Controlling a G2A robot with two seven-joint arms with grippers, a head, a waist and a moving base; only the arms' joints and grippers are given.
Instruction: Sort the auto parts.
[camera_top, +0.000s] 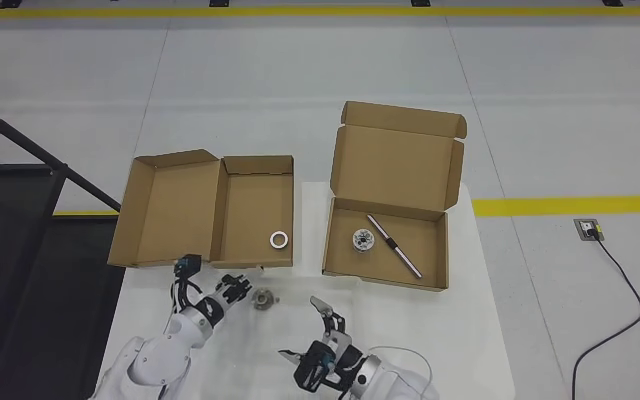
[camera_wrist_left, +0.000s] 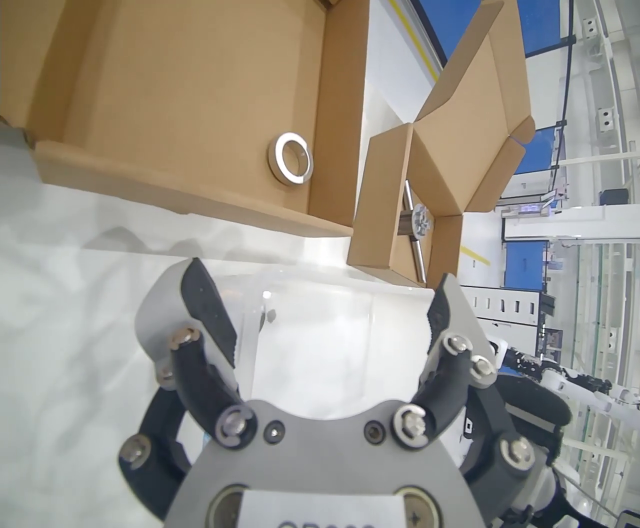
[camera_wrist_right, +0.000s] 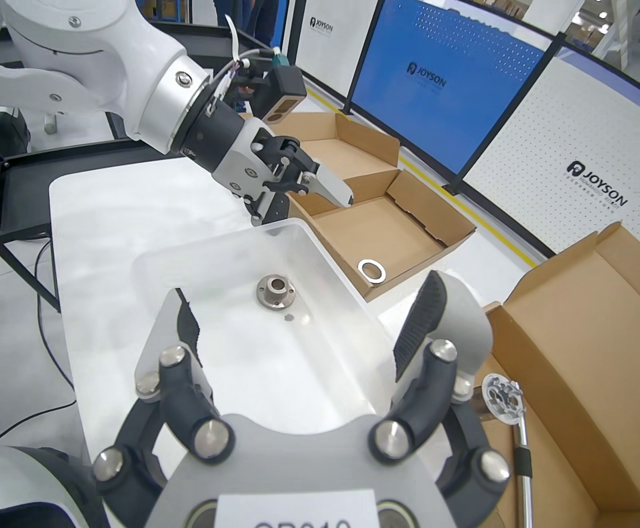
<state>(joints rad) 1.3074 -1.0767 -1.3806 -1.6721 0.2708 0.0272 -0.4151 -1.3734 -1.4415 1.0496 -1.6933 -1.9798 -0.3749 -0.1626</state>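
Observation:
A small flanged metal hub (camera_wrist_right: 274, 292) (camera_top: 263, 297) lies in a clear plastic bin (camera_wrist_right: 320, 245) on the white table. My left gripper (camera_wrist_left: 320, 300) (camera_top: 237, 287) is open and empty at the bin's edge, just beside the hub. My right gripper (camera_wrist_right: 305, 300) (camera_top: 305, 330) is open and empty over the bin's near end. A metal ring (camera_top: 279, 238) (camera_wrist_left: 291, 159) (camera_wrist_right: 372, 270) lies in the left cardboard box (camera_top: 255, 180). The right cardboard box (camera_top: 430, 265) holds a round toothed part (camera_top: 362, 239) (camera_wrist_right: 502, 392) and a thin metal rod (camera_top: 393, 245) (camera_wrist_right: 522, 450).
The right box has its lid folded open at the far side. The left box's open lid (camera_top: 165, 210) lies flat to its left. A black frame (camera_top: 40, 160) stands off the table's left edge. White table surface shows between the boxes and the arms.

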